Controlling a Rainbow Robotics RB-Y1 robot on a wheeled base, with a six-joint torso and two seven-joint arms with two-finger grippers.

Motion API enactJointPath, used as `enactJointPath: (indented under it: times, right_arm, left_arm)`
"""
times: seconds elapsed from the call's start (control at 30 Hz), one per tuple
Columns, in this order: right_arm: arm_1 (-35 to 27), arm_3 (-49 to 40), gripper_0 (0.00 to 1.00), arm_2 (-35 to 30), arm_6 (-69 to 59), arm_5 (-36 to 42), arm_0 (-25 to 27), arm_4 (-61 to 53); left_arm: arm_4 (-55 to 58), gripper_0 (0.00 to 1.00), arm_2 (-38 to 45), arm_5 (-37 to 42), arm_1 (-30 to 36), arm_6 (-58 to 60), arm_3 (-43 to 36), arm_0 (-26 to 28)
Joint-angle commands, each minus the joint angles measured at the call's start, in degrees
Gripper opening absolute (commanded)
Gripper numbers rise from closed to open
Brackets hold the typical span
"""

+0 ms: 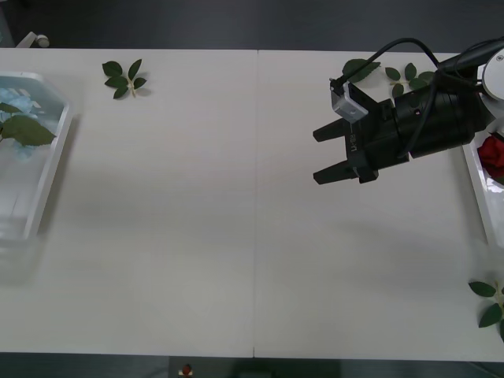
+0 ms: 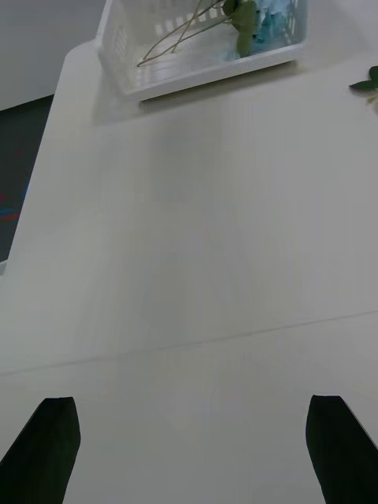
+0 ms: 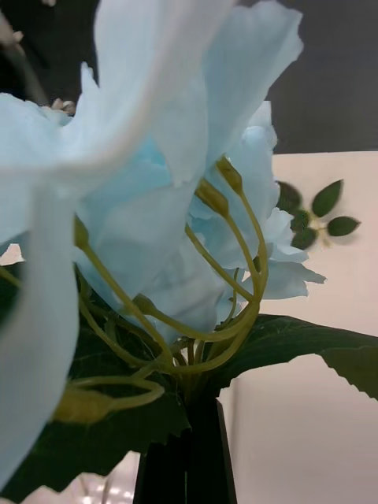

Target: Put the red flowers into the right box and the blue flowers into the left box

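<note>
The blue flowers loom close in the left wrist view, their thin stems running down into my left gripper, which is shut on them. In the front view the blue flowers and a large green leaf lie within the left box at the table's far left edge. A red flower rests in the right box at the far right edge. My right gripper hovers over the table just left of that box, open and holding nothing. Its wrist view looks across at the left box, with the right gripper open.
Loose green leaf sprigs lie at the back left, the back right and the front right corner. One sprig shows behind the blue bloom. A seam runs down the white table's middle.
</note>
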Motion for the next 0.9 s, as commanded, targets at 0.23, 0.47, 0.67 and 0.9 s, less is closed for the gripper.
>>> enactJointPath:
  times: [0.23,0.47,0.67,0.9]
  right_arm:
    - [0.1,-0.99,0.83,-0.63,0.39,-0.51,-0.63,-0.3]
    - [0.1,-0.99,0.83,-0.63,0.39,-0.51,-0.63,-0.3]
    - [0.1,-0.99,0.83,-0.63,0.39,-0.51,-0.63,-0.3]
    - [0.1,-0.99,0.83,-0.63,0.39,-0.51,-0.63,-0.3]
  left_arm:
    - [1.57,0.0,10.25,-8.65,4.67,-8.71,5.11,16.87]
    - [4.82,0.0,8.67,-20.43,4.67,-10.82,5.28,27.33]
    - [5.61,0.0,2.43,-30.71,4.58,-10.2,5.55,32.87]
    - [5.7,0.0,-6.53,-40.9,4.49,-9.41,10.38,33.31]
